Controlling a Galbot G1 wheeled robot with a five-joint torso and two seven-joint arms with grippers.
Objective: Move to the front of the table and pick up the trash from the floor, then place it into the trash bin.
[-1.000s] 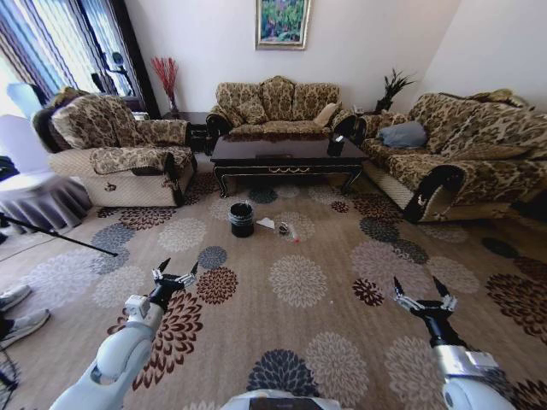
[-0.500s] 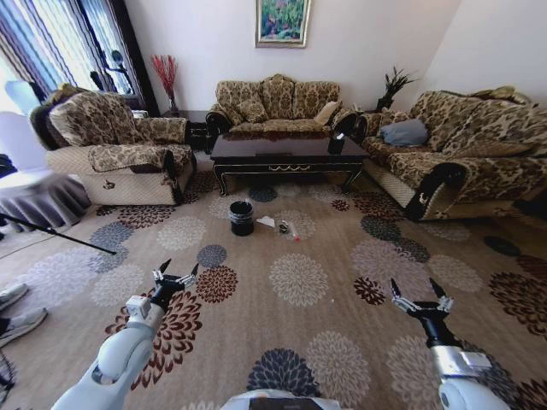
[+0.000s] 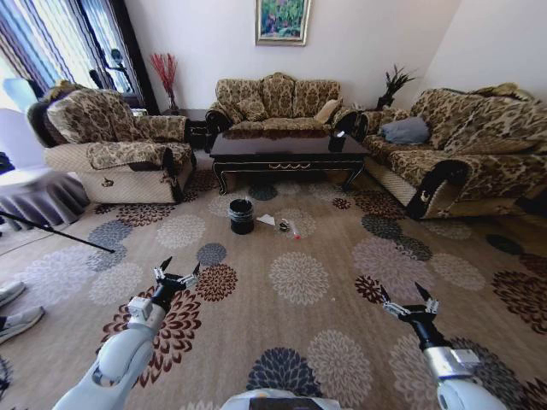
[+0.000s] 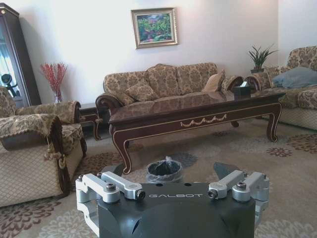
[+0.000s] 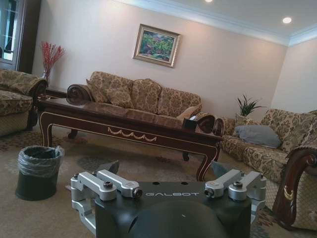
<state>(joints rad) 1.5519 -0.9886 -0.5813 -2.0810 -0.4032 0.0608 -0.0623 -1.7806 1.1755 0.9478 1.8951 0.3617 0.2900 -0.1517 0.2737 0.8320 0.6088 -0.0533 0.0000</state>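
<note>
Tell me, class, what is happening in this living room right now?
A wheeled robot faces the table from across the carpet, both arms out front. The left gripper and right gripper are open and empty. The trash lies on the floor beside the trash bin, in front of the table. Nothing is picked up yet.

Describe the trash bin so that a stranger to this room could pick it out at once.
Find the long dark coffee table in front of the middle sofa. On the carpet before the table's left front leg stands the trash bin. It is a small round black bucket with a clear liner at its rim, taller than the litter beside it.
</note>
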